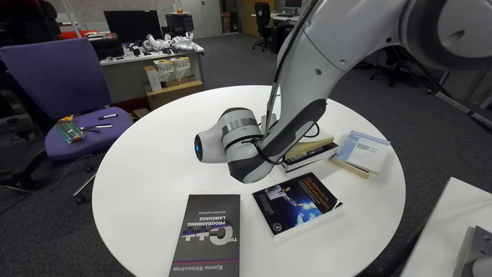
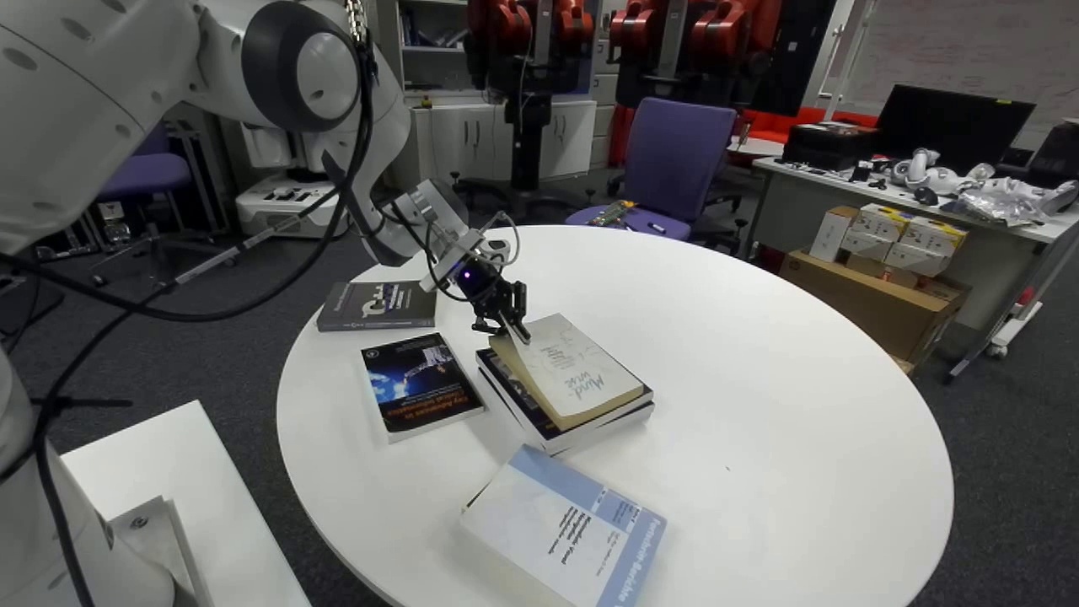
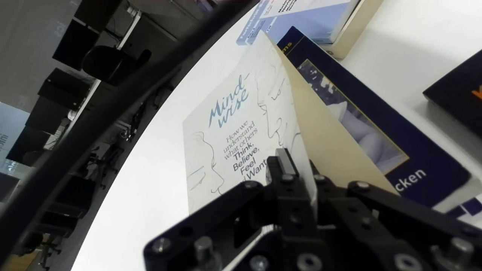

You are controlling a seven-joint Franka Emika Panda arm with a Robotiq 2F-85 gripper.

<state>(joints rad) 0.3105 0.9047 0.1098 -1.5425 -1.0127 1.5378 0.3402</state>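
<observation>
Worktop (image 2: 775,405): round, white; sides as seen in an exterior view. C++ bk (image 2: 378,307): flat, far left. Blue-and-white bk (image 2: 565,527): near side, lying on a cream-edged bk (image 1: 350,168). Dark-blue bk (image 3: 361,120): flat, approx. left of centre. Clinical Informatics bk (image 2: 421,381): flat, farther left, apart from dark-blue bk. Mind-wise bk (image 2: 582,371): on top of dark-blue bk; cover (image 3: 233,135) lifted along left side w/ cream page (image 3: 325,139) exposed under it, per wrist view. Claw (image 3: 301,169): at far-left end of Mind-wise bk, jaws clamped on cover.

Table (image 1: 153,173) shared, wrist view close, apparently tilted
</observation>
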